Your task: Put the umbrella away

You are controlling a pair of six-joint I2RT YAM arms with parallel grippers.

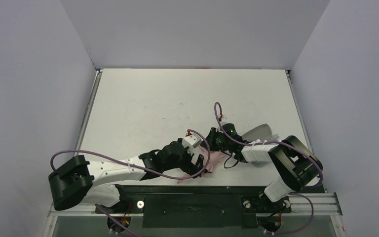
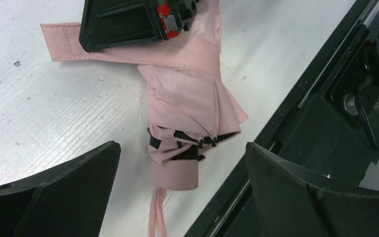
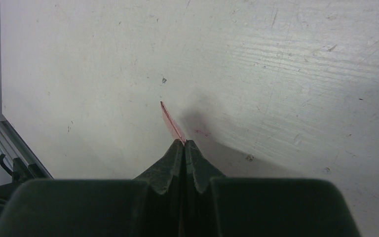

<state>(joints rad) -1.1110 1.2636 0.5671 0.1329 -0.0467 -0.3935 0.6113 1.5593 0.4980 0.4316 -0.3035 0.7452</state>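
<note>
We find the umbrella [image 2: 182,98] folded and lying on the tabletop [image 1: 143,103] close to its near edge, a little right of the middle, just beside the black rail [image 1: 192,197] that runs along that edge. Its pale pink canopy is loosely bunched, black rib ends show at the collar, and the short pink handle [image 2: 175,175] points towards the left wrist camera with the loop strap [image 2: 155,212] trailing from it.

The left arm lies low, its forearm stretched from the near left corner rightwards along the near edge. Its wrist is tipped down over the umbrella. The left gripper [image 1: 203,165] stands wide open – one finger over bare tabletop, the other over the rail, the handle end between them and touching neither, as far as we can see.

The right arm is folded sharply at the elbow near the right edge, and its forearm reaches left towards the middle. The right gripper [image 3: 184,142] is pressed fully together on the umbrella's flat closure strap [image 2: 59,42]. A thin sliver of pink sticks out past its fingertips, and the strap is drawn out sideways from the canopy.

Behind the right forearm, a pale oblong case [image 1: 257,132] rests on the tabletop – apart from the umbrella.
</note>
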